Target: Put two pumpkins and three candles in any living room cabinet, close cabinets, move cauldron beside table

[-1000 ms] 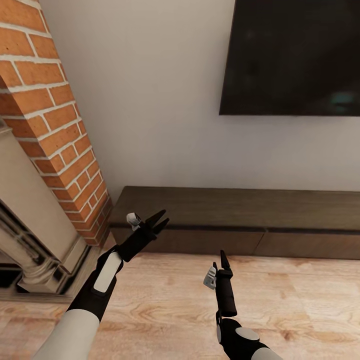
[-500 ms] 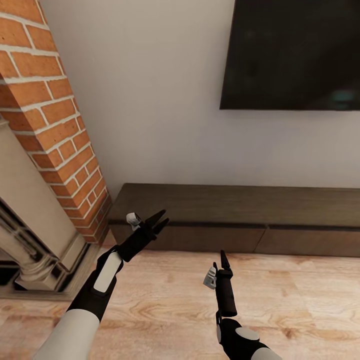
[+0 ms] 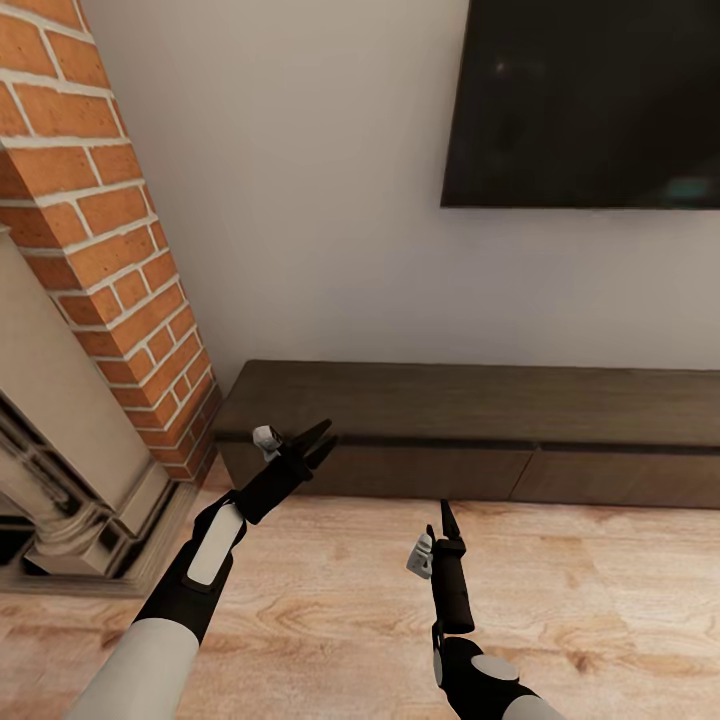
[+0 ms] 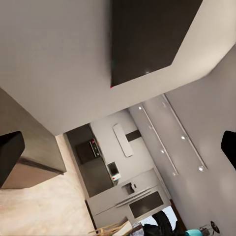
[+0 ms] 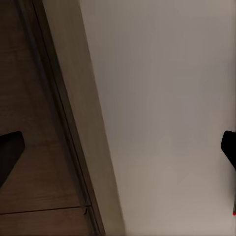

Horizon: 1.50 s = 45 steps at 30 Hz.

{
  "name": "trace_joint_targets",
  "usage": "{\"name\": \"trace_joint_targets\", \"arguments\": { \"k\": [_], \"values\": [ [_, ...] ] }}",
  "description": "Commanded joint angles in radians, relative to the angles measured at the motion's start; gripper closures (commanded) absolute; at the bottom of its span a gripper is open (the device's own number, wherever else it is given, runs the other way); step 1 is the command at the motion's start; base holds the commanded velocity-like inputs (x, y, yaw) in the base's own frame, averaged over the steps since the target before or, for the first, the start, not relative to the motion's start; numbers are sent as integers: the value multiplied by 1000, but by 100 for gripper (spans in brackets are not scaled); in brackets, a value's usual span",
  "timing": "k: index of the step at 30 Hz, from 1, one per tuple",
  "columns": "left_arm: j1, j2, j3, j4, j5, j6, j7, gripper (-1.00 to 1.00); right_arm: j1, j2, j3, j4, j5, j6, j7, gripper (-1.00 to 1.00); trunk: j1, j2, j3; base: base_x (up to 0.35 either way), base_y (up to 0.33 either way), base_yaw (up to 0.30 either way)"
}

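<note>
The cabinet (image 3: pixel 480 410) is a long, low, dark brown unit against the white wall, its flat fronts shut. My left gripper (image 3: pixel 318 442) hangs open in front of the cabinet's left end, above the level of its top, with nothing between its fingers. My right gripper (image 3: pixel 447 515) is lower and nearer to me, over the wooden floor, pointing at the cabinet. The right wrist view shows its fingers (image 5: pixel 10 152) spread wide apart and empty, with the cabinet (image 5: pixel 34 123) ahead. The pumpkins, candles and cauldron are out of view.
A red brick chimney (image 3: pixel 110 250) with a pale stone fireplace surround (image 3: pixel 60 470) stands at the left, close to my left arm. A dark television (image 3: pixel 590 100) hangs on the wall above the cabinet. Light wooden floor (image 3: pixel 350 600) lies between me and the cabinet.
The whole head view has shifted: wall, television and cabinet sit slightly higher in the picture, so the camera moved. Both arms keep the same pose and both grippers stay open.
</note>
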Motion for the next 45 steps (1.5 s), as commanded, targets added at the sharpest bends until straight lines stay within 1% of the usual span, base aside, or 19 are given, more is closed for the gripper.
{"name": "trace_joint_targets", "arguments": {
  "k": [1, 12, 14, 15, 18, 19, 20, 21, 24, 26, 29, 30, 31, 32, 34, 38, 41, 44, 45],
  "values": [
    [0, 0, 0, 0, 0, 0, 1, -100, 0, 0, 0, 0, 0, 0, 0, -100, 4, -7, -3, 0, 0, 0],
    [-2, -3, -2, -7, 1, 0, 5, -100, 0, 1, 0, 6, 0, -2, 1, -100, 46, -84, -38, 0, 0, 0],
    [-4, -4, -1, -66, 2, 1, 21, -100, 0, 4, 0, 8, -1, -3, 1, -100, 54, -98, -44, 0, 0, 0],
    [-4, -4, -1, -116, 3, 1, 54, -100, 0, 6, 1, 9, -1, -3, 2, -100, 58, -105, -47, 0, 0, 0],
    [-4, -10, -7, -209, 4, 2, 165, -100, 0, 6, 1, 9, -1, -3, 1, -100, 69, -126, -56, 0, 0, 0],
    [-5, -13, -11, -220, 4, 2, 187, -100, 0, 6, 1, 9, -1, -3, 1, -100, 73, -133, -60, 0, 0, 0],
    [-12, -28, -28, -245, 5, 2, 262, -100, 0, 4, 1, 9, -1, -3, 1, -100, 77, -140, -63, 0, 0, 0],
    [-19, -31, -34, -251, 6, 2, 289, -100, 0, 4, 1, 9, -1, -3, 1, -100, 81, -147, -66, 0, 0, 0],
    [-97, -43, -55, -257, 15, 2, 451, -100, 0, 3, 0, 10, -1, -4, 1, -100, 92, -168, -75, 0, 0, 0],
    [-157, -45, -60, -250, 34, 2, 546, -100, 0, 2, 0, 10, -1, -4, 1, -100, 100, -182, -82, 0, 0, 0],
    [-238, -45, -62, -226, 72, 3, 666, -100, 0, 2, 0, 9, 0, -5, 1, -100, 111, -203, -91, 0, 0, 0],
    [-249, -45, -62, -221, 77, 3, 684, -100, 0, 2, 0, 9, -1, -5, 1, -100, 115, -210, -94, 0, 0, 0],
    [-292, -43, -61, -193, 89, 3, 753, -100, 0, 2, 0, 9, 0, -5, 2, -100, 119, -217, -97, 0, 0, 0],
    [-314, -41, -60, -175, 93, 4, 780, -100, 0, 2, 0, 9, 0, -5, 2, -100, 123, -224, -100, 0, 0, 0],
    [-360, -39, -58, -148, 101, 5, 812, -100, 0, 1, 0, 8, 0, -5, 2, -100, 130, -238, -107, 0, 0, 0],
    [-421, -36, -57, -129, 130, 10, 832, -100, 0, 1, 0, 8, 1, -5, 2, -100, 146, -266, -119, 0, 0, 0],
    [-435, -37, -57, -123, 144, 11, 836, -100, 0, 1, 0, 8, 0, -5, 2, -100, 157, -287, -129, 0, 0, 0],
    [-437, -36, -57, -105, 148, 9, 837, -100, 0, 1, 0, 8, 0, -5, 2, -100, 169, -308, -138, 0, 0, 0],
    [-435, -35, -58, -96, 148, 7, 836, -100, 0, 1, 0, 8, 0, -5, 2, -100, 169, -308, -138, 0, 0, 0]
  ]
}}
